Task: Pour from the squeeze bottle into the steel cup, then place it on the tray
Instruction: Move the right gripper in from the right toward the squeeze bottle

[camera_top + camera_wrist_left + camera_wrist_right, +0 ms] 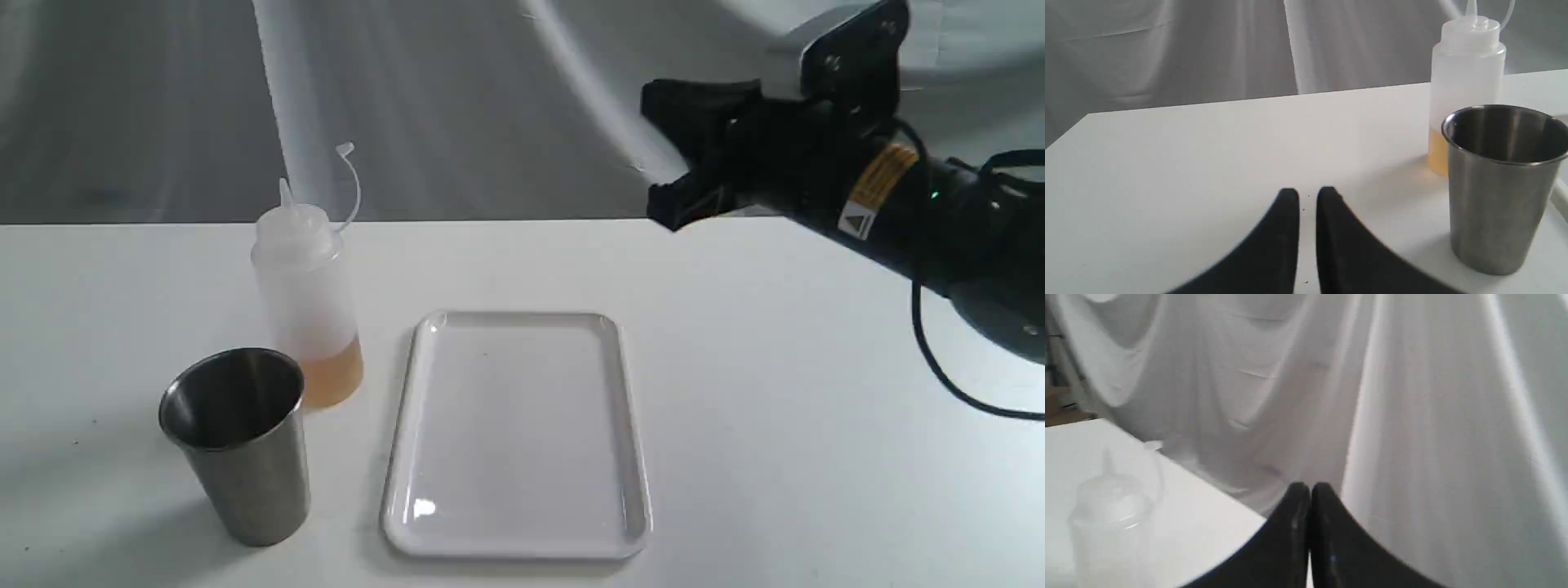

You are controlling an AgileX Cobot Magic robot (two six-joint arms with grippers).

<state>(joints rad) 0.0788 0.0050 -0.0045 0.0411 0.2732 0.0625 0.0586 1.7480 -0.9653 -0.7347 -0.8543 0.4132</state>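
Grasping comes first: the right gripper (pixel 682 175), jaws together and high over the table's far side, should part wide before closing on the squeeze bottle (pixel 308 304), upright just behind the steel cup (pixel 237 442), left of the tray (pixel 517 523), mid-body, gently, while the left gripper (pixel 1307 195), jaws nearly together, holds nothing.

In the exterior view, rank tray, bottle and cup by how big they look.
1. Tray, clearly largest.
2. Bottle and cup: similar; the bottle looks taller, but the cup sits nearer the camera, so unsure.

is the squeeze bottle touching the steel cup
Cannot tell. In the exterior view the steel cup overlaps the squeeze bottle, and the left wrist view shows the same overlap, so no gap or contact shows plainly.
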